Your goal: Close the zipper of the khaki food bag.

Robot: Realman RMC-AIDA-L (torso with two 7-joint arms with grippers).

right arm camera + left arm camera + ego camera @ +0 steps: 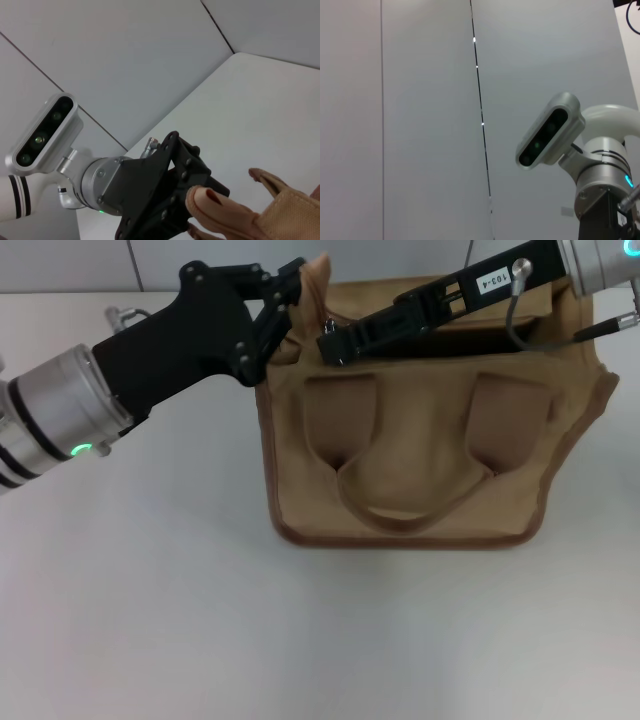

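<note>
Bag (pixel 420 470) is sitting upright, its top-left corner tab pinched in my left gripper (pixel 288 302). My right gripper (pixel 335 343) is reaching along the open zipper (pixel 480 340); its finger state I cannot tell.

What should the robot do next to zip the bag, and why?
Probably slide the right pincer along the top toward the bag's right end. It sits at the left end of the boxy tan canvas bag, whose top gapes dark, while the left pincer holds the corner tab.
</note>
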